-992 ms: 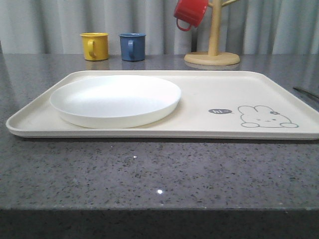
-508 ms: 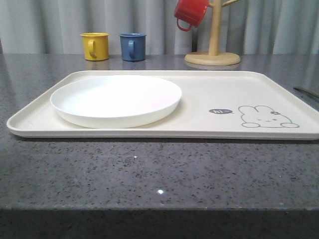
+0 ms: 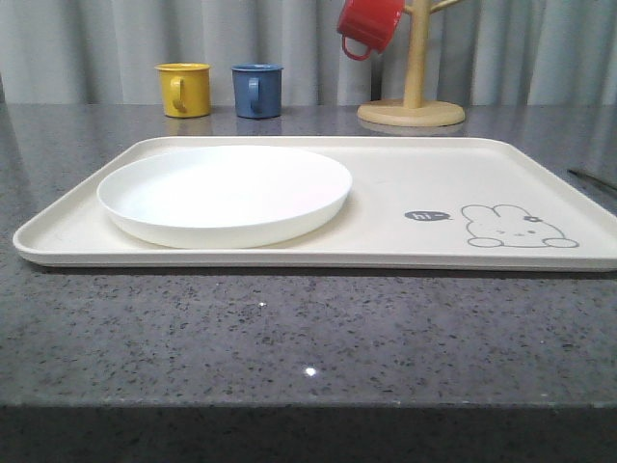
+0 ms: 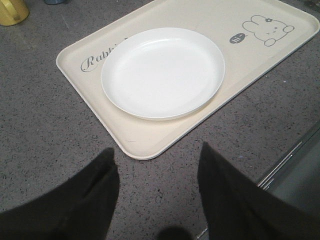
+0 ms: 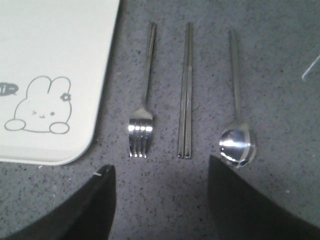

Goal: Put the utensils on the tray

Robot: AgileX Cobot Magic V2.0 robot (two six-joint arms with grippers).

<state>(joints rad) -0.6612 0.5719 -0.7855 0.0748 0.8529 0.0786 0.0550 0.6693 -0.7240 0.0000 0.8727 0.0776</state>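
We see what looks like a staged dining or kitchen counter: a dark grey speckled stone countertop (image 3: 308,338) backed by pale grey curtains (image 3: 87,43). A yellow mug (image 3: 183,89) and a blue mug (image 3: 256,91) stand near the curtains beside a wooden mug tree (image 3: 415,92) with a red mug (image 3: 367,26) hanging on it. A cream tray (image 3: 405,174) with a rabbit drawing holds a white plate (image 3: 225,194).

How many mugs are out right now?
3: the yellow mug and blue mug stand side by side behind the tray; the red mug hangs on the wooden stand.
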